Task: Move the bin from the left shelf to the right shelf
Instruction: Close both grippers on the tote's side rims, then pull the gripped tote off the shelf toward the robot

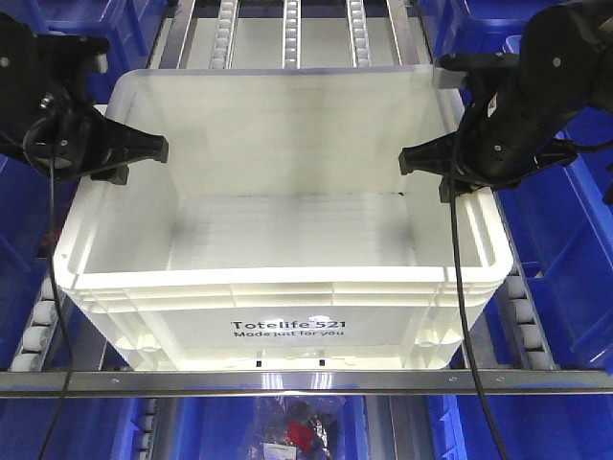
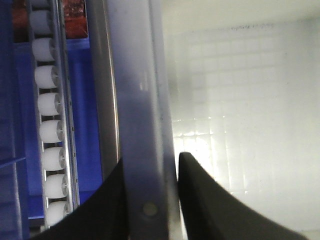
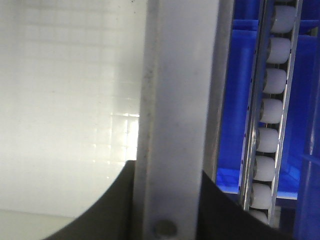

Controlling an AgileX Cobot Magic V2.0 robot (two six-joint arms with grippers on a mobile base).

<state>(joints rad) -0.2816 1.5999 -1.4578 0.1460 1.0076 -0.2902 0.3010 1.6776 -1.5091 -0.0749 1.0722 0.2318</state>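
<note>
Left pincer: your left pincer (image 1: 140, 161) (image 2: 150, 161) is clenched on the left wall of the bin (image 1: 172, 316) (image 2: 240, 100), with one finger inside and one outside. In the wrist view both press against the rim.
Right pincer: your right pincer (image 1: 427, 175) (image 3: 167, 167) grasps the bin's (image 3: 65, 75) right wall, its fingers (image 3: 112, 205) flush against either side of the rim.
Opening: each pincer is parted only as wide as the rim it clamps.
Pincer build: you see smooth, matte black fingers tapering to wedge tips, set on bulky black wrists. A thin black cable (image 1: 458, 287) hangs from the right arm across the bin's front right corner.
Bin material: it is glossy white plastic, large and rectangular, with rounded corners and an open top.
Bin texture: stepped ribs run under the rim on the front wall, and the floor inside carries a faint square grid.
Bin print: "Totelife 521 Made just for you" is printed in black on the front wall.
Bin place: it sits level on the shelf's roller tracks (image 1: 290, 29) (image 2: 50, 105) (image 3: 272, 110), its front wall just behind the metal front rail (image 1: 306, 380).
Roller tracks: these are rows of small white cylinders in grey metal channels, running front to back beside and behind the bin.
Surroundings: blue bins (image 1: 565, 249) flank it on both sides.
</note>
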